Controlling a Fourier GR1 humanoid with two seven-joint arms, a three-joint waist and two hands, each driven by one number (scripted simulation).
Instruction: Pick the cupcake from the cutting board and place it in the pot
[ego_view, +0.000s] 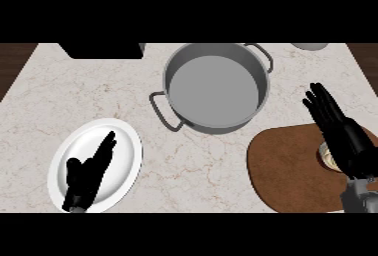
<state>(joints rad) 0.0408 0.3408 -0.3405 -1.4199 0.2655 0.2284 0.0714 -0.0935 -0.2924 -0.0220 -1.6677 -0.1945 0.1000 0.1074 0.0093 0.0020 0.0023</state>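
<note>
Just then, the right hand hung with straight, open fingers over the cupcake on the cutting board at the right, likely to grab it for the pot, while the open left hand rested lower left.

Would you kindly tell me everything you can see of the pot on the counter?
The pot is round, grey and metal-looking, with a loop handle at its lower left and another at its upper right. It stands upright and lidless on the pale marbled counter, its inside bare. It lies beyond the white plate and the brown cutting board, apart from both. The left hand and the right hand are clear of it.
</note>
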